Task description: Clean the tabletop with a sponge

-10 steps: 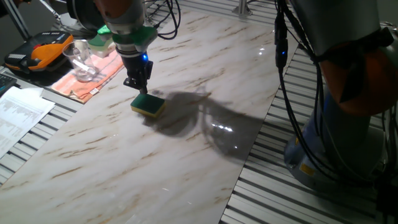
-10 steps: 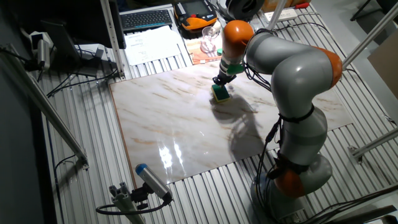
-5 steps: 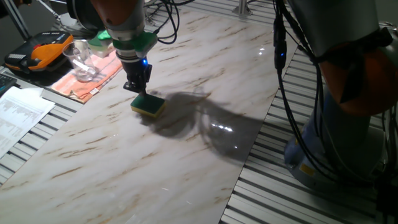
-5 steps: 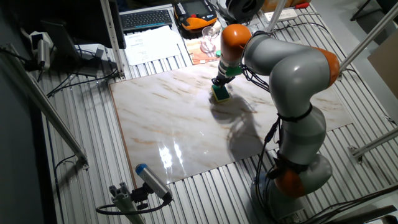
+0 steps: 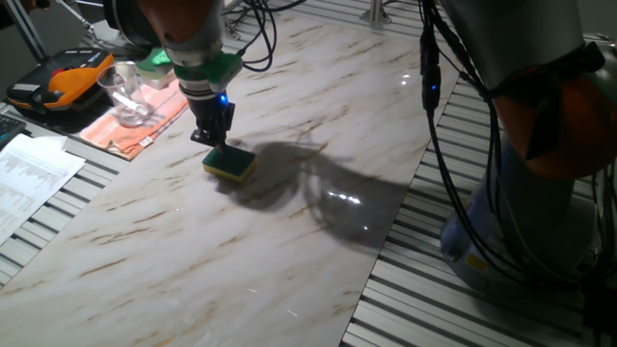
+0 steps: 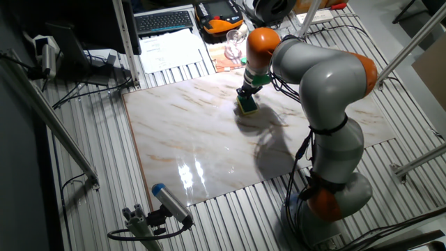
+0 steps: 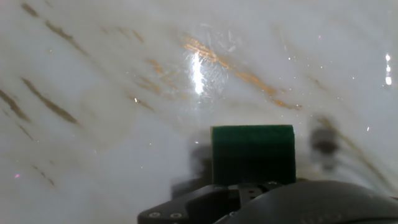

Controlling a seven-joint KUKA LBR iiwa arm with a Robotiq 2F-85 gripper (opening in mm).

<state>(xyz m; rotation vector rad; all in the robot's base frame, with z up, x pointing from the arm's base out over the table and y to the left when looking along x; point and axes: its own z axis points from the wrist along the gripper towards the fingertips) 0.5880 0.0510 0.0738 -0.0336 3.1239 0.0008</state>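
Note:
The sponge [image 5: 229, 163], dark green on top with a yellow body, lies flat on the white marble tabletop [image 5: 289, 241] near its far left side. My gripper [image 5: 214, 141] points straight down at the sponge's far end, fingers close together and shut just above it. From the other fixed view the sponge [image 6: 246, 104] sits under the gripper [image 6: 246, 95] near the back edge of the tabletop [image 6: 188, 139]. The hand view shows the sponge's green top [image 7: 252, 155] right below the hand against the glossy tabletop [image 7: 93, 93]; the fingers themselves are blurred.
An orange cloth [image 5: 135, 120] with a clear glass cup [image 5: 120, 92] lies off the slab's left edge, next to an orange-black device [image 5: 58, 82] and papers [image 5: 29, 169]. Grey slats [image 5: 463, 308] surround the slab. The arm's base [image 6: 334, 188] stands at the near right.
The wrist has come down a little over the slab. The sponge stays in almost the same spot, still under the fingers.

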